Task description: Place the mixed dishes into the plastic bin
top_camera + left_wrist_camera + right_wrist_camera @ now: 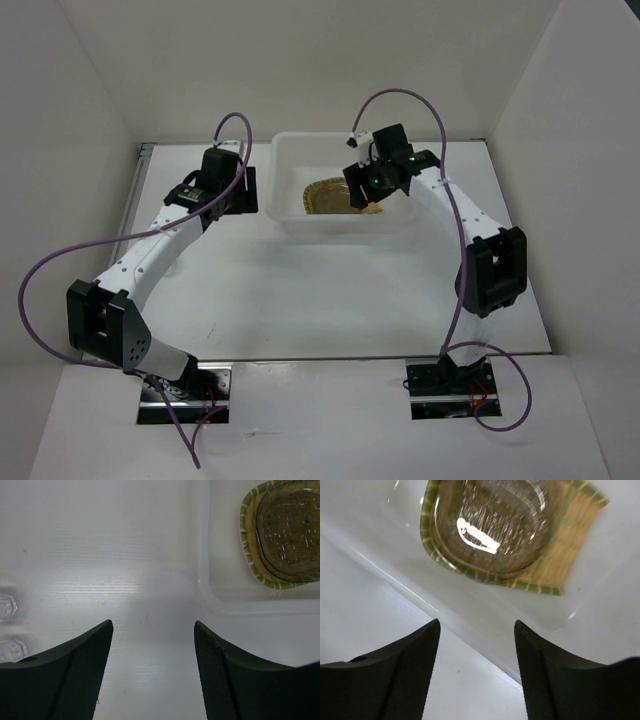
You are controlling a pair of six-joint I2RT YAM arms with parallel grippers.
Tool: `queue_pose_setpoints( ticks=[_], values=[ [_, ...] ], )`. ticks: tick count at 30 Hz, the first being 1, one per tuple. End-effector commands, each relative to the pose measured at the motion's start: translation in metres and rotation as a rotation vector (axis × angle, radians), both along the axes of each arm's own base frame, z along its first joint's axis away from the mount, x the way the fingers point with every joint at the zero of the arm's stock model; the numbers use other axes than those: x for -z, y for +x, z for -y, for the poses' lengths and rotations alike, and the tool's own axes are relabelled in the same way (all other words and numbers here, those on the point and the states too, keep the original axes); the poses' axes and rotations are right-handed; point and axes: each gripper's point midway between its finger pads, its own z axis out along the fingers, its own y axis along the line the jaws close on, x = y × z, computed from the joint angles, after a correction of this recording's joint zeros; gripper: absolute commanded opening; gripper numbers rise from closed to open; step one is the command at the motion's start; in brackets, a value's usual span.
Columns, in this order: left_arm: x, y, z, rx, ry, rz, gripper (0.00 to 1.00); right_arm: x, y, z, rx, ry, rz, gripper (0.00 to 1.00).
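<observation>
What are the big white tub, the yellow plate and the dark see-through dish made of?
The large milky-white rectangular tub looks like glossy plastic: light passes through its walls. The tan-yellow grid-patterned plate with a green striped rim looks like woven bamboo, or a print of it. The round smoky-grey dish lying on it looks like glass or clear plastic: shiny glare.

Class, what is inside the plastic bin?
A tan fan-shaped plate with a smoky-grey dish on top. The dish covers most of the plate; the plate shows dimly through it.
</observation>
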Motion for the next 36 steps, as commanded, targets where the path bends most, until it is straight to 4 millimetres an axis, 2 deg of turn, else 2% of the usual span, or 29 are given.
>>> queue_pose_setpoints(
  ticks=[1,3,4,5,6,7,8,9,10,11,12,13,14,15,16,17,18,19,20,21,22,23,24,25,27,29,31,32,36],
  values=[
    [-0.009,0.005,0.009,0.045,-0.029,0.032,0.72,0.053,-0.022,-0.009,-0.081,-0.004,-0.138,0.65],
    [-0.018,-0.001,0.007,0.045,-0.037,0.056,0.71,0.056,-0.024,-0.007,-0.076,-0.008,-0.129,0.63],
    [-0.015,-0.005,0.003,0.034,-0.026,0.053,0.71,0.044,-0.028,-0.003,-0.070,-0.003,-0.088,0.63],
    [-0.027,-0.009,0.002,0.034,-0.035,0.083,0.71,0.033,-0.027,0.000,-0.057,-0.005,-0.045,0.68],
    [-0.031,-0.011,-0.001,0.024,-0.032,0.100,0.74,0.007,-0.028,0.001,-0.058,0.026,0.039,0.69],
    [-0.034,-0.015,-0.003,0.024,-0.036,0.111,0.77,-0.005,-0.030,0.003,-0.051,0.034,0.080,0.72],
    [-0.050,-0.020,-0.006,0.010,-0.055,0.161,0.81,-0.016,-0.033,0.005,-0.051,0.048,0.117,0.76],
    [-0.048,-0.026,-0.012,-0.007,-0.043,0.166,0.84,-0.031,-0.031,0.008,-0.046,0.079,0.180,0.80],
    [-0.053,-0.032,-0.014,-0.025,-0.040,0.196,0.87,-0.043,-0.046,0.012,-0.053,0.104,0.230,0.80],
    [-0.076,-0.043,-0.018,-0.036,-0.059,0.283,0.91,-0.050,-0.050,0.018,-0.045,0.116,0.267,0.80],
    [-0.064,-0.054,-0.018,-0.039,-0.040,0.285,0.93,-0.060,-0.049,0.022,-0.032,0.113,0.329,0.83],
    [-0.067,-0.061,-0.023,-0.060,-0.034,0.321,0.93,-0.056,-0.054,0.027,-0.020,0.106,0.338,0.90],
    [-0.092,-0.073,-0.036,-0.121,-0.039,0.431,0.96,-0.065,-0.055,0.031,-0.016,0.096,0.377,0.96],
    [-0.095,-0.078,-0.045,-0.160,-0.036,0.468,0.96,-0.069,-0.050,0.041,0.026,0.075,0.394,0.98],
    [-0.095,-0.084,-0.055,-0.198,-0.036,0.506,0.96,-0.066,-0.046,0.040,0.025,0.069,0.377,0.95],
    [-0.094,-0.087,-0.064,-0.250,-0.020,0.516,0.96,-0.049,-0.037,0.041,0.034,0.046,0.320,0.95],
    [-0.093,-0.090,-0.061,-0.261,-0.017,0.513,0.95,-0.058,-0.028,0.040,0.050,0.047,0.315,0.95],
    [-0.072,-0.090,-0.058,-0.255,0.031,0.440,0.95,-0.048,-0.031,0.039,0.041,0.029,0.249,0.95],
    [-0.075,-0.088,-0.051,-0.256,0.011,0.421,0.95,-0.026,-0.024,0.040,0.045,0.020,0.156,0.95],
    [-0.070,-0.088,-0.041,-0.227,0.006,0.372,0.95,-0.037,-0.017,0.032,0.023,0.065,0.128,0.95],
    [-0.046,-0.089,-0.036,-0.208,0.063,0.250,0.95,-0.016,-0.021,0.043,0.050,0.058,0.011,0.96],
    [-0.046,-0.089,-0.031,-0.215,0.056,0.216,0.95,0.011,-0.016,0.045,0.060,0.062,-0.079,0.96],
    [-0.069,-0.085,-0.025,-0.215,0.033,0.230,0.95,0.021,-0.016,0.047,0.057,0.084,-0.118,0.96],
    [-0.060,-0.085,-0.025,-0.209,0.084,0.162,0.95,0.030,-0.021,0.050,0.045,0.089,-0.161,0.98],
    [-0.075,-0.080,-0.022,-0.206,0.088,0.161,0.96,0.043,-0.022,0.054,0.047,0.061,-0.184,0.99],
    [-0.090,-0.076,-0.023,-0.212,0.103,0.172,0.96,0.050,-0.025,0.060,0.054,0.028,-0.194,0.99],
    [-0.093,-0.078,-0.030,-0.233,0.147,0.152,0.98,0.050,-0.025,0.060,0.054,0.028,-0.194,0.99],
    [-0.105,-0.077,-0.033,-0.245,0.134,0.169,0.98,0.046,-0.021,0.061,0.060,0.022,-0.180,0.99],
    [-0.090,-0.074,-0.053,-0.331,0.164,0.080,0.99,0.021,0.003,0.066,0.114,0.013,-0.084,0.99]
  ],
)
